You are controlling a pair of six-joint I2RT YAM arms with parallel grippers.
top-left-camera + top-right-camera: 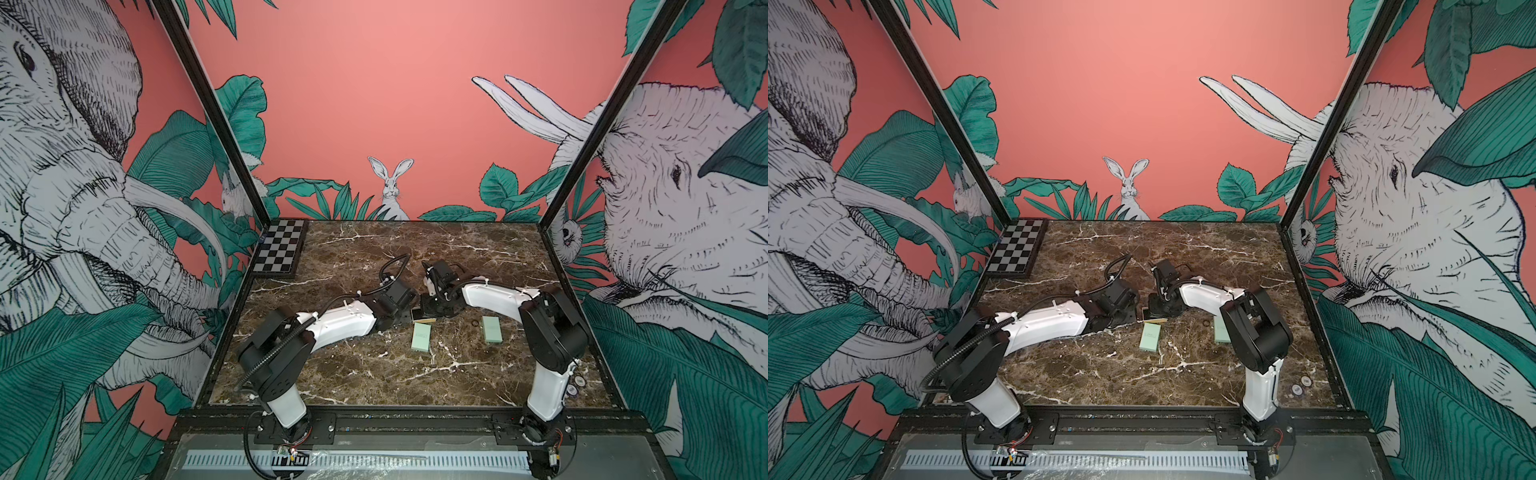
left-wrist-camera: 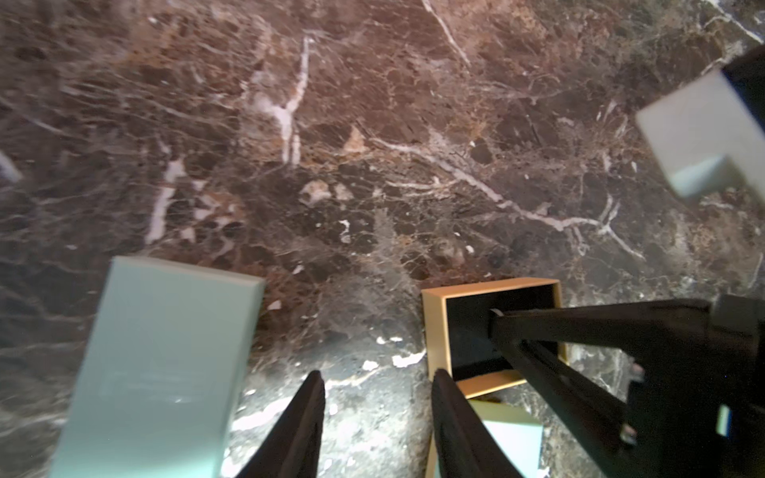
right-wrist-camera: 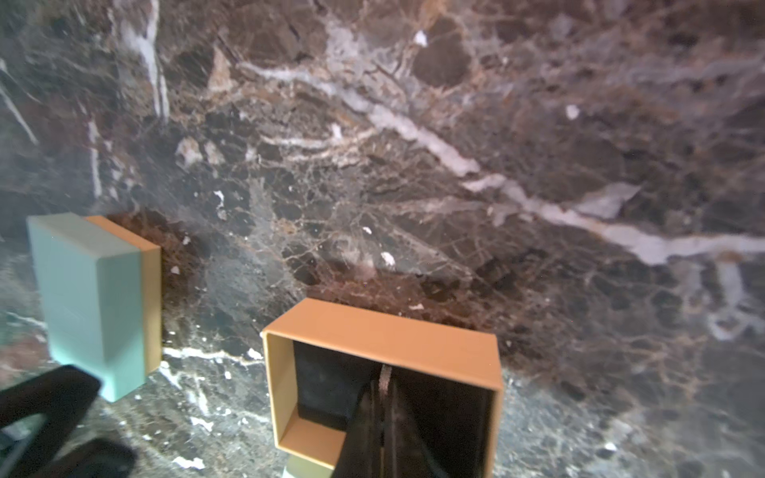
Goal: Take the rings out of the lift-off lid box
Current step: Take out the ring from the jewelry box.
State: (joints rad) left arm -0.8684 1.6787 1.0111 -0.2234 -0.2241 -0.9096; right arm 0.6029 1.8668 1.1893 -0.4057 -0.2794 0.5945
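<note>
Ring (image 1: 474, 323): on tabletop (image 1: 374, 374), right of frame centre.
Right claw (image 3: 385, 374): clenched inside open box (image 3: 381, 331); I cannot tell on what.
Left claw (image 2: 378, 372): released beside box.

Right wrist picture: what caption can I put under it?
Shut right end effector dips into the open tan box on the marble table, a mint box nearby.

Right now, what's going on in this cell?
The right gripper is shut, reaching down inside the open tan-walled box; whether anything is pinched between its tips is too small to tell. The left gripper sits open right beside that box. One ring already lies out on the table, near a mint-green box.
</note>
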